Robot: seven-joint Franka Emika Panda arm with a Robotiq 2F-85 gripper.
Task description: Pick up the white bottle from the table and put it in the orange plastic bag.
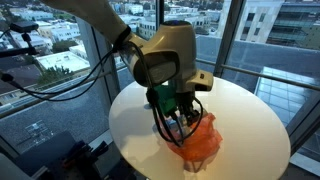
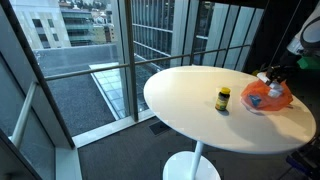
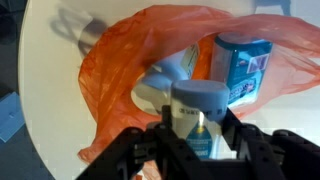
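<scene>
My gripper [image 3: 198, 140] is shut on a white bottle [image 3: 197, 108] with a blue-and-yellow label and holds it right over the open orange plastic bag [image 3: 120, 70]. Inside the bag lie a pale bottle [image 3: 175, 68] and a white container with a blue label [image 3: 243, 62]. In both exterior views the gripper [image 1: 176, 110] hangs just above the orange bag [image 1: 203, 141] on the round white table [image 1: 240, 110].
A small dark jar with a yellow lid [image 2: 223, 98] stands on the white table [image 2: 190, 110], apart from the bag. Large windows and a railing surround the table. The table edge is close behind the bag.
</scene>
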